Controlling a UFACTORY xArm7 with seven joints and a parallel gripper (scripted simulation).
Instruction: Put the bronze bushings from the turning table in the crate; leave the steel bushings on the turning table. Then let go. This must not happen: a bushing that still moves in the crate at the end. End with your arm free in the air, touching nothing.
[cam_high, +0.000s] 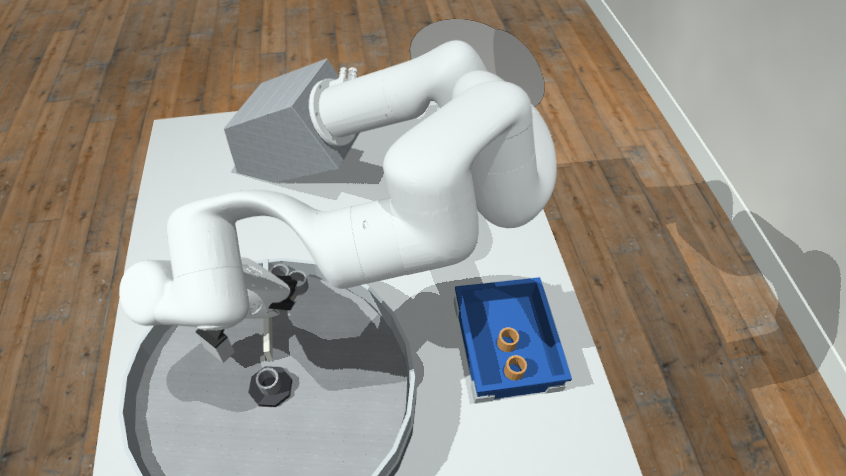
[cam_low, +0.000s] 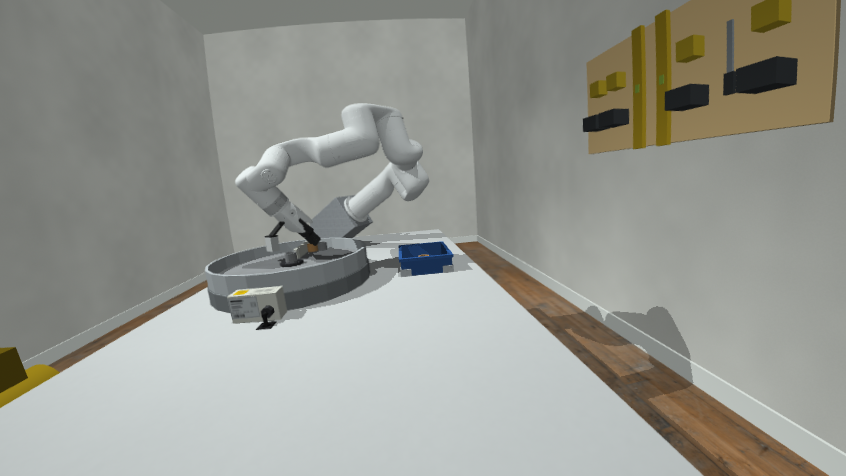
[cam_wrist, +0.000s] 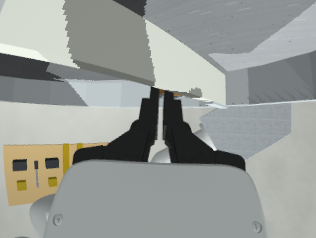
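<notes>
Top view: two bronze bushings, one (cam_high: 500, 342) near the other (cam_high: 515, 374), already in the blue crate (cam_high: 554, 331) (cam_low: 424, 265), both on the crate floor. Over on the turning table (cam_high: 414, 381) (cam_low: 283, 269) (cam_wrist: 270, 82), two grey bushings (cam_high: 300, 285), seemingly steel, close together by the far wall, partly behind the gripper (cam_high: 286, 300) (cam_low: 314, 241) (cam_wrist: 162, 93). Near the middle, a grey ring-shaped piece (cam_high: 273, 387) (cam_low: 290, 258) on a dark base, its role impossible to tell. In the exterior view, a third bronze bushing (cam_low: 312, 248) (cam_wrist: 161, 92) right at the jaws, inside the wall of the turning table.

Step in hand, by judgement: picking up that third bushing. Jaws nearly together, just a narrow gap left, with bronze at the tips; probably closed on the bushing's thin wall rather than across its full width, though mostly hidden by the pale bar (cam_high: 267, 338) (cam_wrist: 190, 67) in the wrist view.

Next, lift straight up, past the bar and above the turning table's wall, without dragging the steel pair along. Watch for slipping or swinging from so slim a grip. Then carry across to the crate, lower beside the other two and let go.
</notes>
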